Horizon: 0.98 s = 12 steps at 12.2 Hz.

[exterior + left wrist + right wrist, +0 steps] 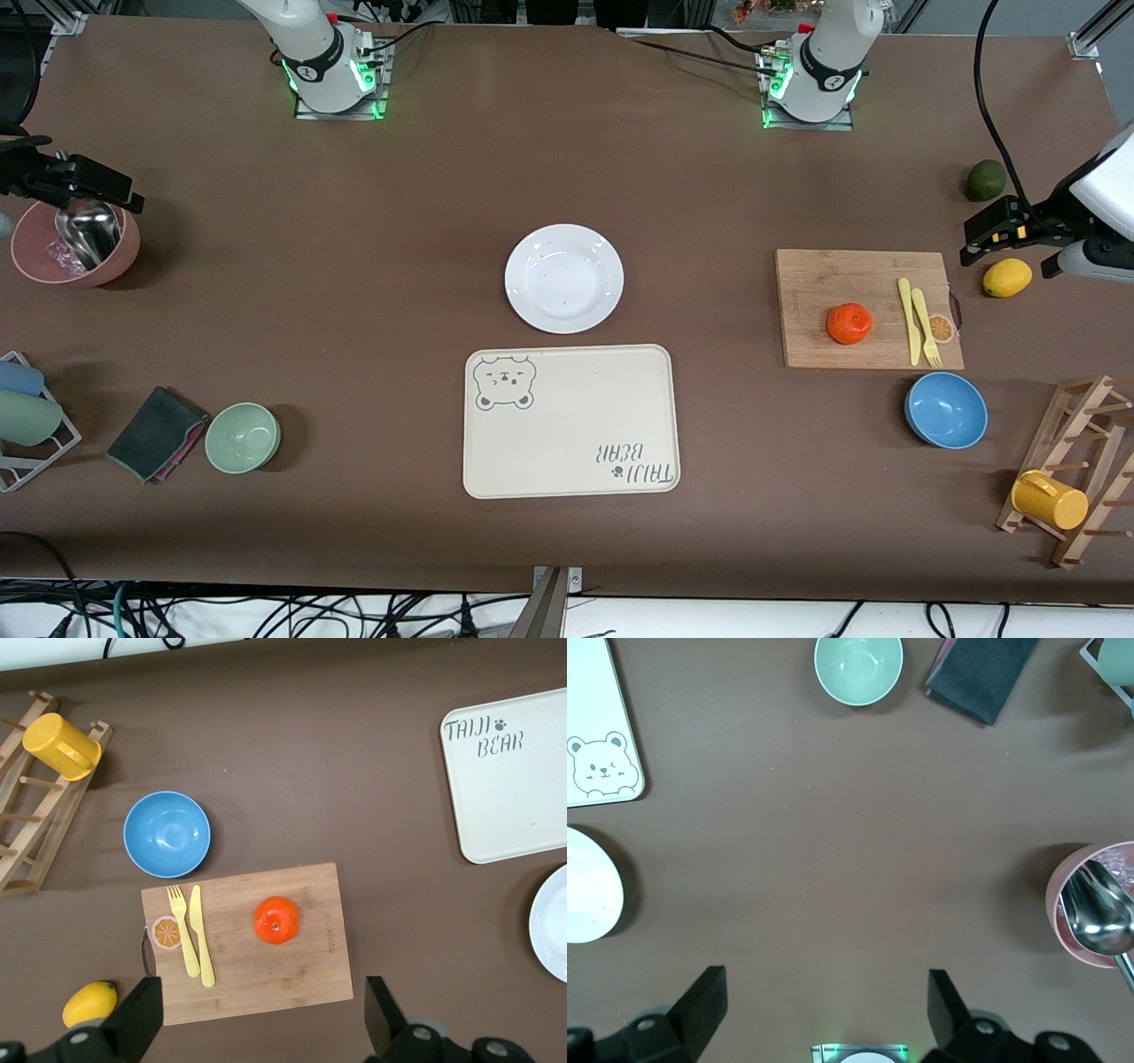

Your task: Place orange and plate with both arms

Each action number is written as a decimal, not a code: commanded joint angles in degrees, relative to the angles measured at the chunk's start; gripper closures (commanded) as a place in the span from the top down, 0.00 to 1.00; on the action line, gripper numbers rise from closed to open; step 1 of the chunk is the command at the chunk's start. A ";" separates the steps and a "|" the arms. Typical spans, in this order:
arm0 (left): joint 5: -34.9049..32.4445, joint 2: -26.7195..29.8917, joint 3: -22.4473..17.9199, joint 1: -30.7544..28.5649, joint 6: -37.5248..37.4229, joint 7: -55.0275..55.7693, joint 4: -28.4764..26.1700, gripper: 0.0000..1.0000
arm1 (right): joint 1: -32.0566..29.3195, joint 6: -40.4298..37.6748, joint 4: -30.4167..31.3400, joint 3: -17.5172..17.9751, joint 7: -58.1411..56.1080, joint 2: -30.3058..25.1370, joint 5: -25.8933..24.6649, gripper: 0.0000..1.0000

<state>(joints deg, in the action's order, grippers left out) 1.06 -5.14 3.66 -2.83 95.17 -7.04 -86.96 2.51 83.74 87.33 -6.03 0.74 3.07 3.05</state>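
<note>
The orange (850,323) lies on a wooden cutting board (824,275) toward the left arm's end of the table; it also shows in the left wrist view (276,920). The white plate (564,278) sits at mid-table, just farther from the front camera than the cream bear-print tray (571,421); its rim shows in both wrist views (551,921) (589,896). My left gripper (990,235) (261,1019) is open and empty, high over the table beside the board. My right gripper (75,182) (826,1010) is open and empty, high over the table beside a pink bowl.
The pink bowl (35,266) holds a metal spoon. A green bowl (243,437), dark cloth (158,434) and cup rack (27,416) lie nearby. A blue bowl (946,409), yellow cutlery (917,321), lemon (1007,277), dark green fruit (985,180) and wooden rack (1076,470) surround the board.
</note>
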 commanded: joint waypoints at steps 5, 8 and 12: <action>-1.76 -0.92 0.21 0.28 -0.25 -0.51 1.70 1.00 | -0.31 -0.86 -0.67 -0.03 -0.82 -0.08 0.46 1.00; -1.76 -0.92 0.21 0.36 -0.25 -0.51 1.70 1.00 | -0.40 -0.86 -0.67 -0.64 -0.82 -0.08 0.55 1.00; -1.76 -1.27 0.21 0.72 -0.25 -0.43 1.70 1.00 | -0.40 -0.77 -0.67 -0.64 -0.82 -0.08 0.64 1.00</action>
<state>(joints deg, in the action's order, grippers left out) 1.06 -5.30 3.72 -2.44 95.17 -7.04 -86.96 2.43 83.73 87.33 -6.62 0.74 3.07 3.06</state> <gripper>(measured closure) 0.000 0.000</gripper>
